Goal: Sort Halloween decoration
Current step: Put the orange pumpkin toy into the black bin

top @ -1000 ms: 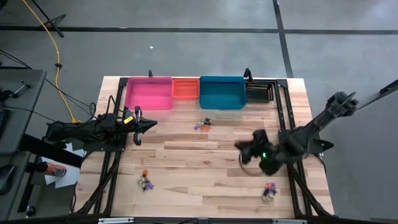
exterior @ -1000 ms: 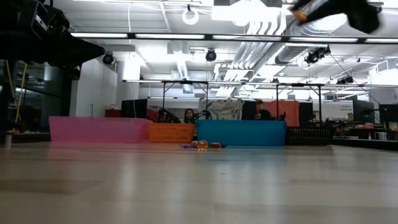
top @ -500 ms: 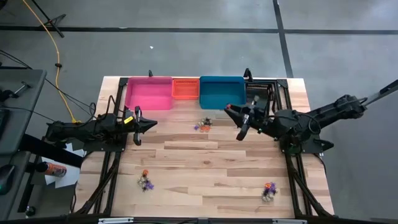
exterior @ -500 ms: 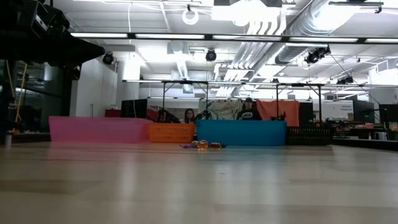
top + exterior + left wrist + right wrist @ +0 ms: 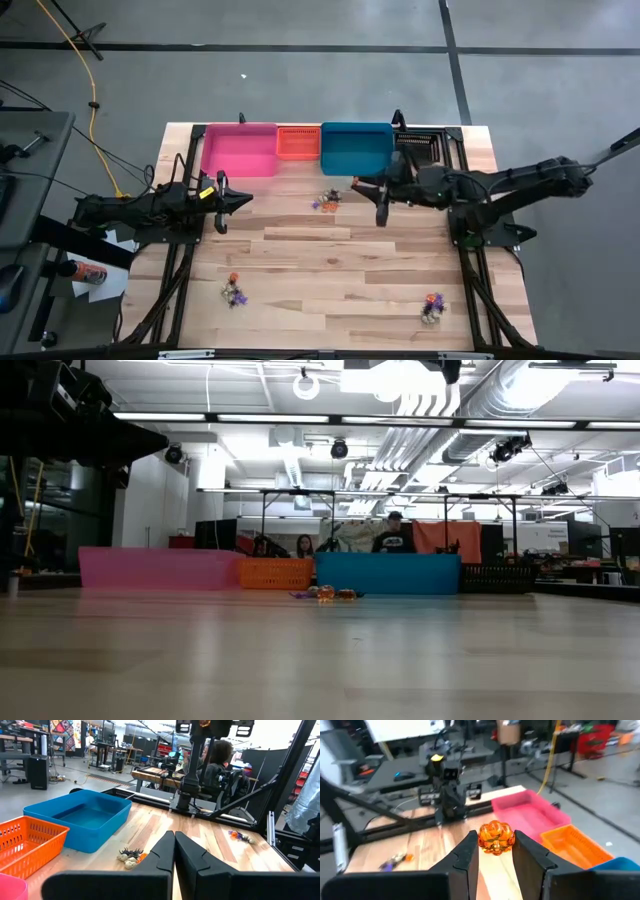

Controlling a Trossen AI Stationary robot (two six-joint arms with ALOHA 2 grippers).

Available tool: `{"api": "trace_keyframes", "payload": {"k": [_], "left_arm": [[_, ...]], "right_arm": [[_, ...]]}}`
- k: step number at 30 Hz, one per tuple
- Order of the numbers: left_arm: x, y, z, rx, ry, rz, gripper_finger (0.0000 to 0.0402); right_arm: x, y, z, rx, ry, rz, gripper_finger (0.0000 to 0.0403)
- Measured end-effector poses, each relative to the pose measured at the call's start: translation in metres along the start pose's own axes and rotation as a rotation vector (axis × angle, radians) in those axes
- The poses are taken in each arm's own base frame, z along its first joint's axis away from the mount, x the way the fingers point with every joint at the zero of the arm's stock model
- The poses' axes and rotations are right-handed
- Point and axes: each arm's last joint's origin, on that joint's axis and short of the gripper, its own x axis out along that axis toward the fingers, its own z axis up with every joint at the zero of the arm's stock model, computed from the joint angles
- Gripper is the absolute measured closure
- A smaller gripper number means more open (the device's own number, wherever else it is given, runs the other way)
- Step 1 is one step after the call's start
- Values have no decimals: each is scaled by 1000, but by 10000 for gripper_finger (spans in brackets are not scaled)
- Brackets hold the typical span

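Table: pale planked wooden table (image 5: pixel 330 270), smooth, with a black frame along its sides.
Bins: four in a row at the far edge: a smooth pink plastic bin (image 5: pixel 240 150), a small orange lattice basket (image 5: pixel 297 142), a glossy blue plastic bin (image 5: pixel 356 148), a black slatted bin (image 5: pixel 417 148).
Left claw: left claw (image 5: pixel 222 203), clenched on nothing, hovering near the pink bin.
Right claw: right claw (image 5: pixel 495 851), above the table just in front of the blue bin, grasping a ribbed, translucent orange pumpkin trinket (image 5: pixel 496 838) between its fingertips.
Loose trinkets: small purple, orange, black and pale clusters, one near the bins (image 5: pixel 326 200), two at the near edge (image 5: pixel 234 291) (image 5: pixel 432 307).
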Motion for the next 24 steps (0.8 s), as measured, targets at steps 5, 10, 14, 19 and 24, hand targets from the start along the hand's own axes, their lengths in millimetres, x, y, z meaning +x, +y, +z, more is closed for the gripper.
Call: {"api": "trace_keyframes", "payload": {"k": [5,10,14,19,24], "left_arm": [[0,0,0,0,0,0,401],[0,0,0,0,0,0,402],[0,0,0,0,0,0,402],[0,0,0,0,0,0,402],[0,0,0,0,0,0,401]], "right_arm": [[5,-13,-3,-56,64,100,313],[8,-24,-2,-126,80,190,313],[9,-32,-1,-126,86,254,313],[8,-46,-10,-121,202,226,313],[0,-72,-15,-113,297,41,313]]}}
